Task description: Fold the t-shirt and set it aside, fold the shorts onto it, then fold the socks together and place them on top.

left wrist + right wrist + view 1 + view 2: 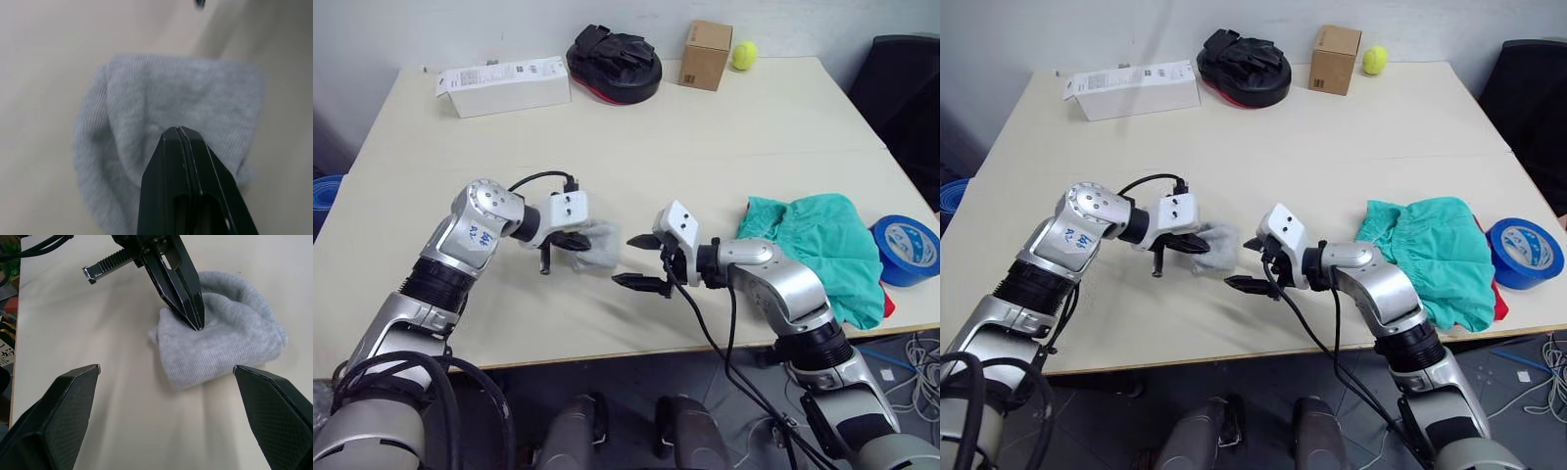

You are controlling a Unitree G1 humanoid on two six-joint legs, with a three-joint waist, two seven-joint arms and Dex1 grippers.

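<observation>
The right gripper (641, 262) sits nearest the camera, jaws spread wide and empty, aimed at the socks (222, 340). The left gripper (193, 308) is closed with its tips against the grey bundle, which rests on the table (705, 137) between the two arms. The shorts (822, 245) lie well apart at the robot's right, covering the t-shirt (1498, 304), of which a red edge shows.

Risk: the left gripper holds no knit. During lift, the fold is likely to open or one sock to drop. A careless right-jaw approach could strike the left fingers.
</observation>
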